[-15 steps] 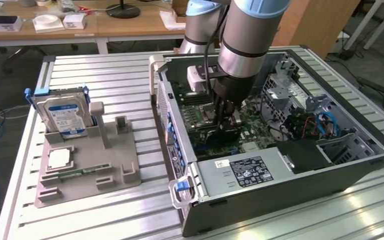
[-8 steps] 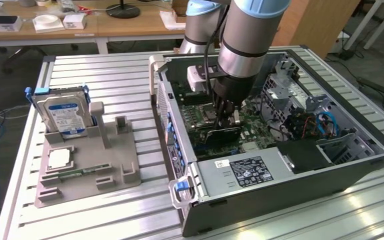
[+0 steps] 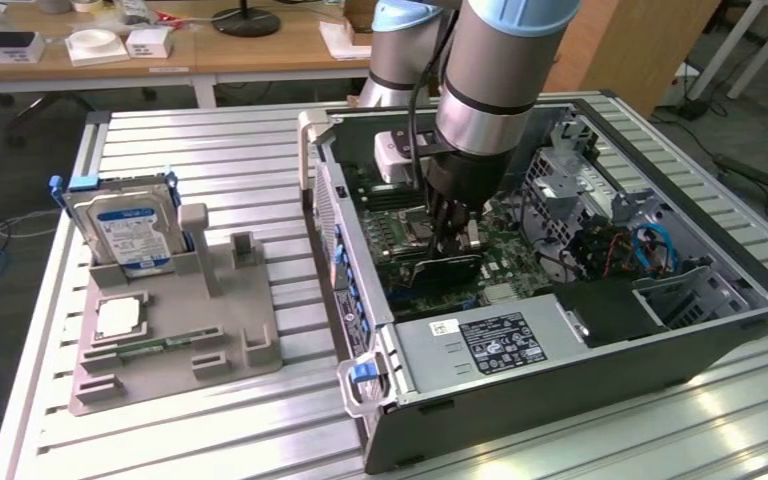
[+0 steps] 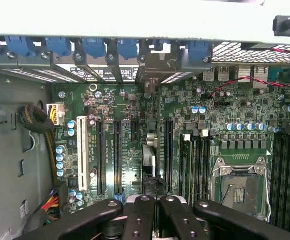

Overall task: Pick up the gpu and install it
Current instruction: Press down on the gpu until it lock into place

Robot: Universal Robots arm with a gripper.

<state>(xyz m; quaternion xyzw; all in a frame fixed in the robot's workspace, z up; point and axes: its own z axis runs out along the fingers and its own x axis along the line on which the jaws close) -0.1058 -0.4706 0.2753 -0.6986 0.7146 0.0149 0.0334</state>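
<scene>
- A slatted metal table (image 3: pixel 197 140) carries an open computer case (image 3: pixel 704 335) and a grey parts stand (image 3: pixel 177 335) holding a hard drive (image 3: pixel 124 230).
- The robot arm (image 3: pixel 491 90) reaches down into the case over the green motherboard (image 4: pixel 135 105).
- The graphics card (image 3: pixel 440 270) stands edge-on over the board, below the closed gripper (image 4: pixel 152 212) fingers.
- Pickup appears done; the card sits in the slot.
- Seating would call for a straight push into the slot (image 4: pixel 167 155), bracket lined up with the rear opening.
</scene>
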